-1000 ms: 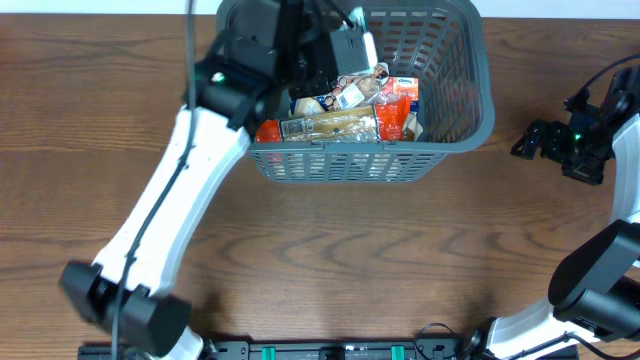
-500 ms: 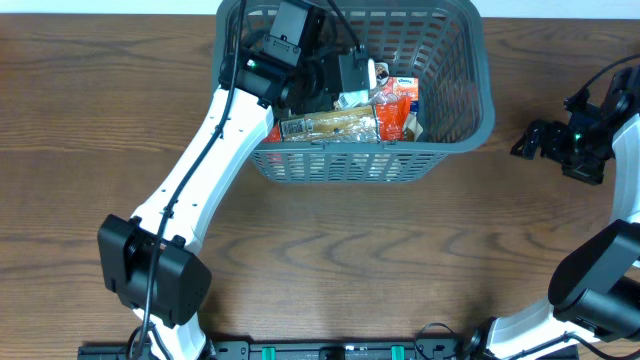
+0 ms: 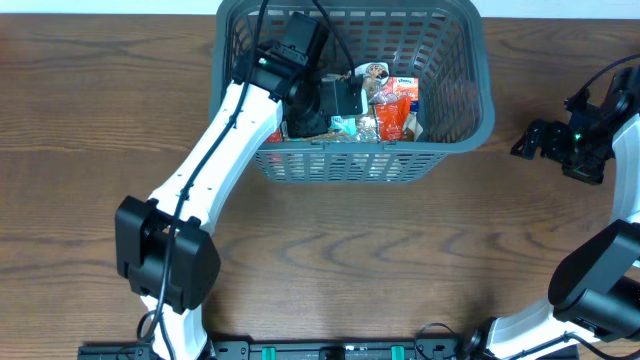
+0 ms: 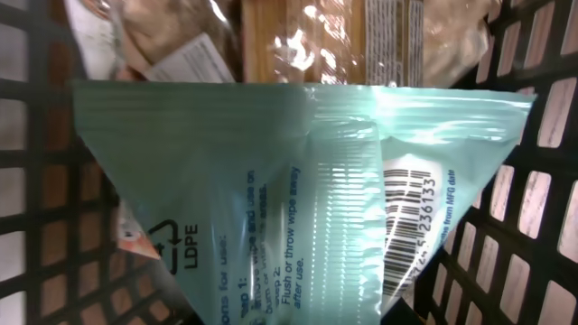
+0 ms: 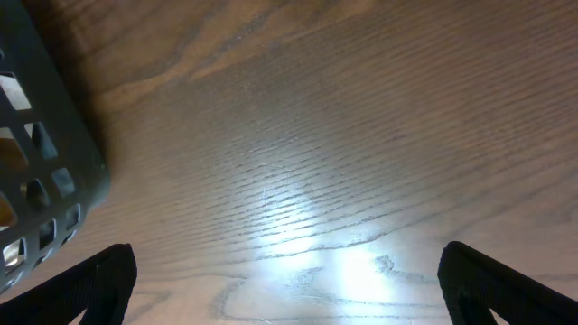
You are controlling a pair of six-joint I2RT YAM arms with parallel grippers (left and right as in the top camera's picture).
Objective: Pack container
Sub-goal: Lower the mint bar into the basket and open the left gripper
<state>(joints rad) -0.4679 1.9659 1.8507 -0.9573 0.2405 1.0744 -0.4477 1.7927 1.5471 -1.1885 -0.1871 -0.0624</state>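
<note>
The dark grey lattice container (image 3: 482,70) stands at the back middle of the table and holds several snack packets (image 3: 392,108). My left gripper (image 3: 338,103) is down inside it, over the packets near its front wall. In the left wrist view a teal wipes packet (image 4: 298,190) with a barcode fills the frame and narrows to a pinch at the bottom, where my fingers are hidden behind it. The container's wall (image 4: 542,181) and brown packets (image 4: 307,36) show around it. My right gripper (image 5: 289,289) is open and empty above bare table, right of the container (image 5: 36,181).
The right gripper (image 3: 530,140) hovers by the table's right edge, apart from the container. The left arm (image 3: 210,170) stretches from the front left over the container's front rim. Brown wood table (image 3: 400,260) lies in front.
My left arm has moved toward the front wall and reached lower into the container. The teal packet now lies over the long brown packet near the front wall. The right arm has not moved.
</note>
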